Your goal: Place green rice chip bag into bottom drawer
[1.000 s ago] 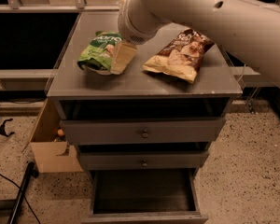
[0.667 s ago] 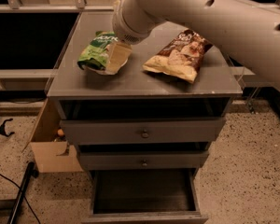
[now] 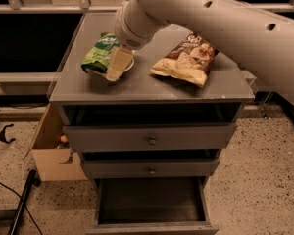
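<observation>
The green rice chip bag point(image 3: 100, 54) lies on the left part of the grey cabinet top point(image 3: 137, 84). My gripper point(image 3: 116, 65) comes down from the arm at the upper right and hovers over the bag's right side, covering part of it. The bottom drawer point(image 3: 152, 202) stands pulled out at the foot of the cabinet, and its inside shows nothing in it.
A larger brown-and-yellow chip bag point(image 3: 186, 60) lies on the right of the cabinet top. Two shallower knobbed drawers point(image 3: 149, 140) above the bottom one are pushed in. A cardboard box point(image 3: 51, 155) stands on the floor to the cabinet's left, next to a black cable point(image 3: 19, 204).
My gripper and wrist have shifted a little to the left and down toward the green bag. The bag has hardly moved.
</observation>
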`<move>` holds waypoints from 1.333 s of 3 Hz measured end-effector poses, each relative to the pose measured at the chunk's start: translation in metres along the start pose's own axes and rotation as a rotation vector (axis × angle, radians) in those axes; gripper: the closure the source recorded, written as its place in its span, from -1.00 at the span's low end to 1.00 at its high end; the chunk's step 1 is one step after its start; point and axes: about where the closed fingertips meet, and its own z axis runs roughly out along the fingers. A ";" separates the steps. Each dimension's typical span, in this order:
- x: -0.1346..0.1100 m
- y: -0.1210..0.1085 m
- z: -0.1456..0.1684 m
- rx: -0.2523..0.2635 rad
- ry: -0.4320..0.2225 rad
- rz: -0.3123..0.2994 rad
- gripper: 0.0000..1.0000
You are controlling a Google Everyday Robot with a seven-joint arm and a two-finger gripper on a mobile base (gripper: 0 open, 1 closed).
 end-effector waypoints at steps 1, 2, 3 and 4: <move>0.004 0.000 0.015 -0.019 -0.009 0.014 -1.00; 0.004 -0.002 0.030 -0.039 -0.016 0.019 -1.00; 0.005 -0.002 0.042 -0.065 -0.019 0.031 -1.00; 0.006 -0.001 0.049 -0.093 -0.017 0.047 -1.00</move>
